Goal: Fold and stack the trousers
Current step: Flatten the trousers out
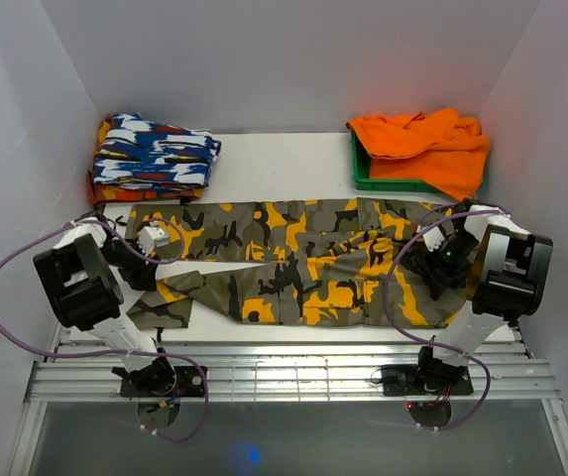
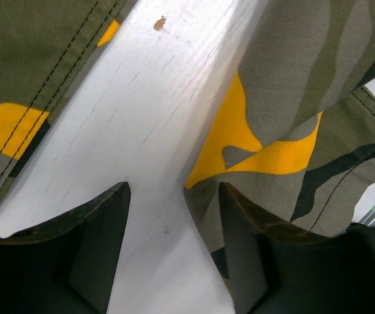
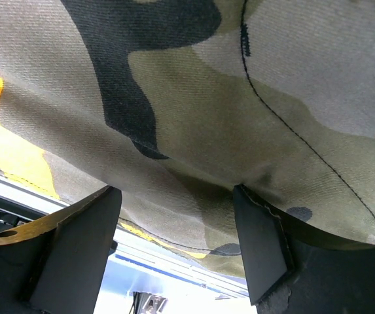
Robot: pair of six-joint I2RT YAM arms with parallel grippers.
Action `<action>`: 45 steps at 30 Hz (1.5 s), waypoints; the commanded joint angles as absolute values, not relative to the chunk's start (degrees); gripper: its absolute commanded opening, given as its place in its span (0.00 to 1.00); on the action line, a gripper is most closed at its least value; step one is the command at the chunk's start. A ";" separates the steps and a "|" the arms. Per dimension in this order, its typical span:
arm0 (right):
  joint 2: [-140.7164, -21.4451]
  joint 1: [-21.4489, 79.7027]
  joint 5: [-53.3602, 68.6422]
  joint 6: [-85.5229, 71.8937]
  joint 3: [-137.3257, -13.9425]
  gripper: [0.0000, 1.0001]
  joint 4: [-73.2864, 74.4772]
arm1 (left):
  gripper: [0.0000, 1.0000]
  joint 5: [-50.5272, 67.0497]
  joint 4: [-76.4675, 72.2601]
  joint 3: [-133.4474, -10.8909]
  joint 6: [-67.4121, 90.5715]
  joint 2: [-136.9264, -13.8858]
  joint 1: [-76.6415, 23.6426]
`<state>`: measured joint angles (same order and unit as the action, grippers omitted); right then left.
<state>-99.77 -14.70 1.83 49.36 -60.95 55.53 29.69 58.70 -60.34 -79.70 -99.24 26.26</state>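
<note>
From above, the right-hand end of the trousers (image 1: 303, 263) is partly covered by the right arm, and the black wrists hide both sets of fingertips. The wrist cameras sit too close to show more than patches of cloth.

The trousers lie spread lengthwise across the middle of the white table (image 1: 284, 159), with the two legs parting towards the left. The cloth is a stout twill in olive-grey with black and orange-yellow blotches and dark stitched seams.

The left gripper (image 2: 174, 196) sits low in the gap between the legs. Its jaws stand apart over bare, finely scratched tabletop, and the edge of the nearer leg reaches just inside one dark finger (image 2: 246, 255). I cannot make out whether that finger rests on the cloth or beside it.

The right gripper (image 3: 174, 190) is also spread wide. Camouflage cloth fills the view beyond its tips and puckers where it meets one finger (image 3: 259, 242). A strip of metal rail shows below the cloth.

At the far left a folded blue-white-red garment (image 1: 155, 151) sits flat and square. At the far right a rumpled orange cloth (image 1: 427, 139) spills over a green bin (image 1: 383, 178), most of which it hides.
</note>
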 commanded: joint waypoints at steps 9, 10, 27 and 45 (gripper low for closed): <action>-100.81 -16.35 0.61 50.98 -59.94 0.73 54.32 | 0.05 33.57 55.36 -63.89 -75.67 -97.13 20.14; -100.90 -16.43 0.62 50.98 -59.94 0.73 54.32 | 0.00 34.44 55.81 -65.03 -75.67 -96.25 19.43; -100.90 -16.44 2.11 50.63 -61.08 0.72 54.40 | 0.00 40.73 64.77 -55.35 -98.34 -63.57 14.94; -101.43 -16.44 3.16 50.80 -62.84 0.73 56.34 | 0.65 43.84 74.53 -57.02 -88.29 -63.43 21.09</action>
<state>-100.51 -16.05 1.89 49.95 -61.76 55.96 34.24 70.83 -48.53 -94.80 -59.94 20.56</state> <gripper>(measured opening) 0.725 0.651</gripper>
